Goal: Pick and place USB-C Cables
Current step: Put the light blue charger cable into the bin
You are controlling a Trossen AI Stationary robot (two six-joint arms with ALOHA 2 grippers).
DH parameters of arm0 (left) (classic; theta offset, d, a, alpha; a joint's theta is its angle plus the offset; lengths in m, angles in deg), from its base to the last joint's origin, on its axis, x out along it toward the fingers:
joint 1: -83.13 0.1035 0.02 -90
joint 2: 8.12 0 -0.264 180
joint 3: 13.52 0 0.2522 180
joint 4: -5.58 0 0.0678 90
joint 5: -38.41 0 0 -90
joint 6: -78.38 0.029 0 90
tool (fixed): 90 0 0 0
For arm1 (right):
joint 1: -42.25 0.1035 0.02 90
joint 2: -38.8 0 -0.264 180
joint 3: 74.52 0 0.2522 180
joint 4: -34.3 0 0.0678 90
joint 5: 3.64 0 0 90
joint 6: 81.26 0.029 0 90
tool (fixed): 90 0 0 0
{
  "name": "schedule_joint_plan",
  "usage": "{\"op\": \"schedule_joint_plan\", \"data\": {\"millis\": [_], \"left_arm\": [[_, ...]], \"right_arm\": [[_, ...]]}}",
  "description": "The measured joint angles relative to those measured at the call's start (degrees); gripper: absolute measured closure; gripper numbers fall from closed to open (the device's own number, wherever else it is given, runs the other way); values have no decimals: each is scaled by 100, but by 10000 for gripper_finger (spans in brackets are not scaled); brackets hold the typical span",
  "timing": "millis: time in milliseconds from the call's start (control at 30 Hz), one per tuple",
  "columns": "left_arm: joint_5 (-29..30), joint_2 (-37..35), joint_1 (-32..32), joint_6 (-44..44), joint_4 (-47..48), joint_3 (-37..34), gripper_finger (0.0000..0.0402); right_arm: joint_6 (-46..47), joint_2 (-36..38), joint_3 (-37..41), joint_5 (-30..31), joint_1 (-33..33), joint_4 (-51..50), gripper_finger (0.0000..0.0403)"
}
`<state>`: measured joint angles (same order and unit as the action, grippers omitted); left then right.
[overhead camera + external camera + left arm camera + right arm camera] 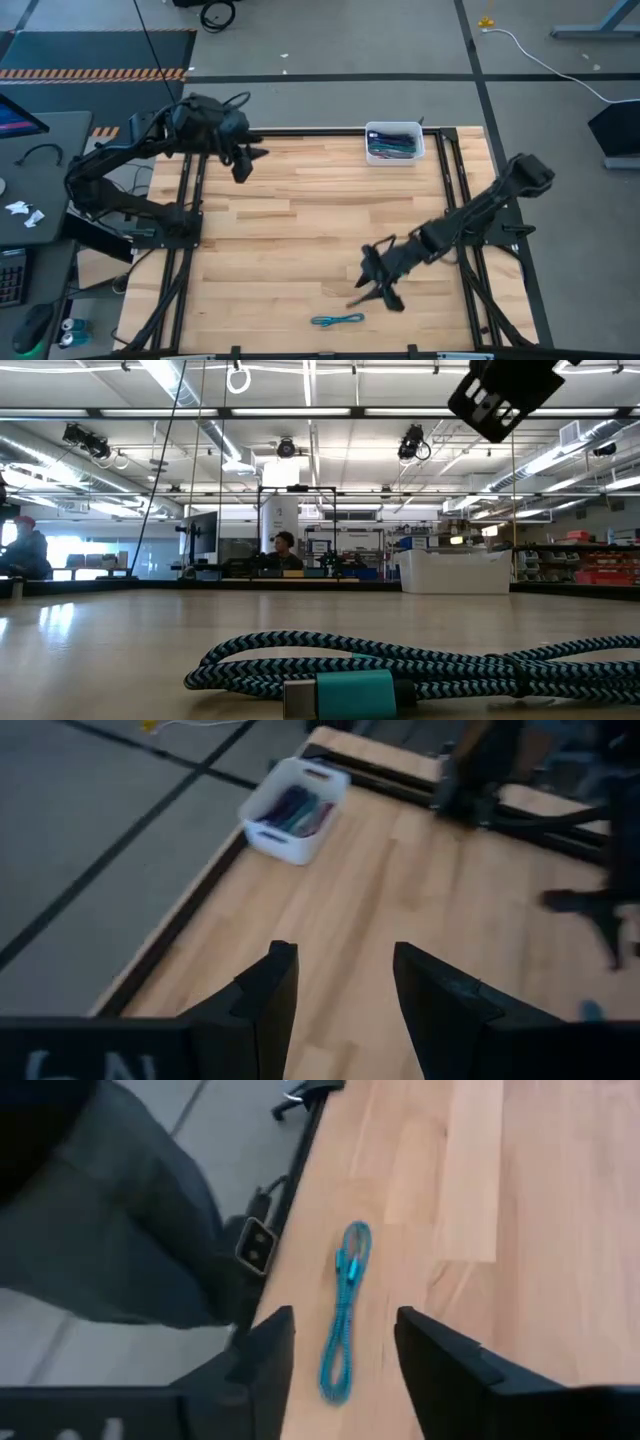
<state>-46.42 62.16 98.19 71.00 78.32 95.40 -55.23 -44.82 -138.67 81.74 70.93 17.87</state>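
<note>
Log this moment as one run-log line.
teal cable: loose on table, near edge | right hand: open, above it | left hand: open, waiting | white bin: holds cables

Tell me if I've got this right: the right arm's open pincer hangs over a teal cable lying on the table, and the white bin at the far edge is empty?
Not quite. The white bin is not empty: the high view and the left wrist view show several coloured cables inside it. The rest holds: the right pincer hangs open over the teal cable on the table.

Grey floor [330,45] around the wooden desk [300,230]; long ceiling lights [300,412] shine over the big room.
</note>
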Motion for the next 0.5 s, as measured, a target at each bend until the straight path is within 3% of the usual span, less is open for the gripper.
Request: {"op": "schedule_joint_plan", "data": {"millis": [167,267,500], "left_arm": [[8,-86,-667,-639,-44,4,230],[24,-110,-1127,-930,-27,4,230],[526,-107,-2245,-1551,28,4,230]], "right_arm": [[-260,-1050,-181,366,434,1058,179],[-431,-1720,-477,819,582,1121,161],[-746,-3083,-1485,1708,782,996,162]]}}
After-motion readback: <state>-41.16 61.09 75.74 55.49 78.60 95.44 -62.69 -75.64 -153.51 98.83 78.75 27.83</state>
